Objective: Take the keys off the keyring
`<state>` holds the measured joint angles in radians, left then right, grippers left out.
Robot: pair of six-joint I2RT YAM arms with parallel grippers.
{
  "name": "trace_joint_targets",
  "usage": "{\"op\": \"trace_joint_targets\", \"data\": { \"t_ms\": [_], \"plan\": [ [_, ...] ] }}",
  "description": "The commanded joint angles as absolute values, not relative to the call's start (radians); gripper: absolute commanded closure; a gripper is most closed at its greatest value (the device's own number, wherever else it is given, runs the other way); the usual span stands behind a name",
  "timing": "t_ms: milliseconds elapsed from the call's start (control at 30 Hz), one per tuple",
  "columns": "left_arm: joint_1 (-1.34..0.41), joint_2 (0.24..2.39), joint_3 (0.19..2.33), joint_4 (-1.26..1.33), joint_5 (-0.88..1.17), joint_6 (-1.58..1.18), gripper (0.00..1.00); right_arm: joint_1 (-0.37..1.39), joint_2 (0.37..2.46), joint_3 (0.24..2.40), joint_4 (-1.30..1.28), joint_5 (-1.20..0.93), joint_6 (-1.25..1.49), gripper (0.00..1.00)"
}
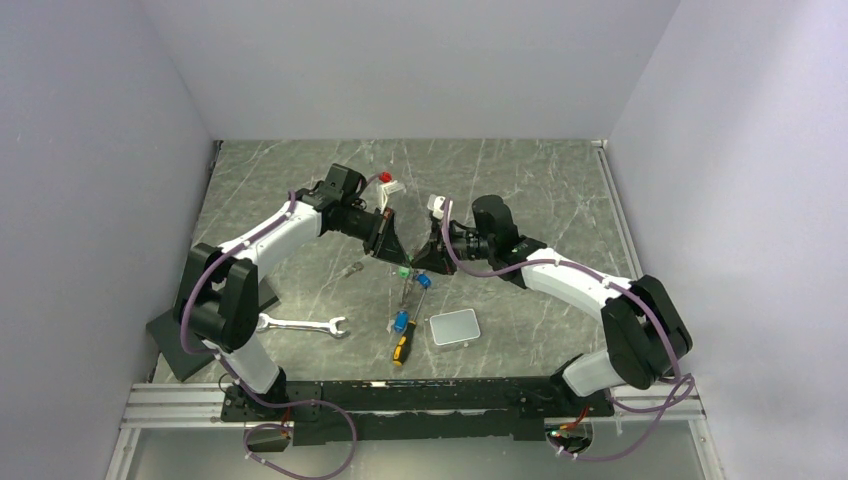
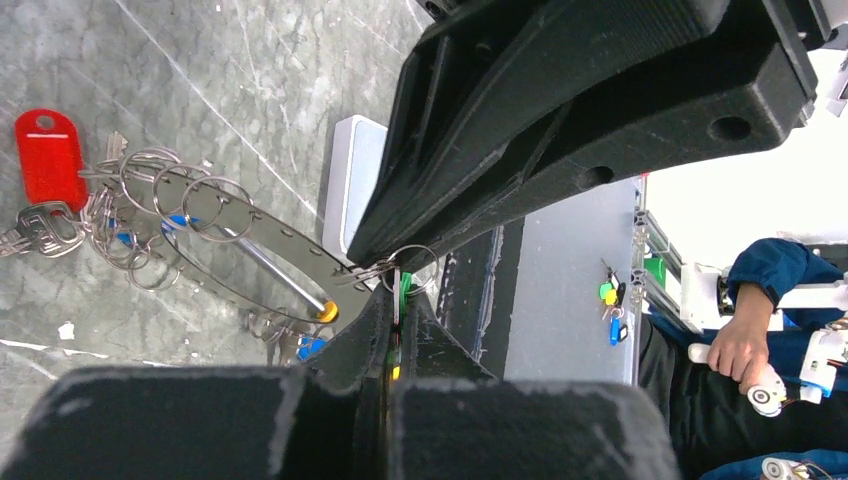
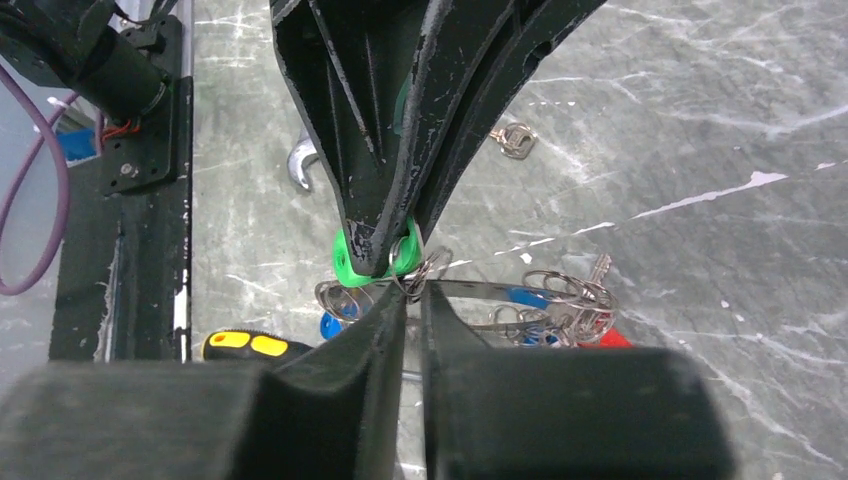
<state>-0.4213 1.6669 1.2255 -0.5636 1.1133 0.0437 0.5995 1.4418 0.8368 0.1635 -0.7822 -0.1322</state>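
Green plastic shows at the middle of the scene: the green tag point(image 3: 346, 264) is clamped in the fully closed left gripper point(image 3: 380, 256). The right gripper point(image 3: 412, 296) is set tip to tip against it, its jaws drawn almost together with only a narrow slit between. A small ring point(image 2: 433, 265) lies right at those tips, but whether it is pinched cannot be told. The keyring point(image 2: 280, 238) is seen as a long flat loop reaching away from the meeting point. Bunched at its far end are several wire rings, the keys point(image 2: 40, 228) and a red tag point(image 2: 45, 155). From above, a blue tag point(image 1: 423, 282) is seen just below the grippers. One loose key point(image 1: 352, 269) lies apart on the table point(image 1: 520, 190). Nearer the bases lie a wrench point(image 1: 300, 324), a screwdriver point(image 1: 403, 346) and a box point(image 1: 454, 327).
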Motion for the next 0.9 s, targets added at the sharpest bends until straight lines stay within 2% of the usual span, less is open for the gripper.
{"op": "trace_joint_targets", "data": {
  "t_ms": [0,67,333,867],
  "plan": [
    [-0.430,1.656,1.252,-0.547,1.176,0.058,1.00,0.601,1.444,0.874,0.216,-0.766,-0.160,0.93],
    [-0.429,1.653,1.249,-0.545,1.173,0.052,1.00,0.601,1.439,0.869,0.214,-0.761,-0.169,1.00],
    [-0.357,1.634,1.230,-0.519,1.150,0.007,1.00,0.601,1.404,0.837,0.217,-0.726,-0.193,1.00],
    [-0.349,1.652,1.215,-0.509,1.108,0.006,1.00,0.600,1.377,0.789,0.284,-0.712,-0.183,1.00]
  ]
}}
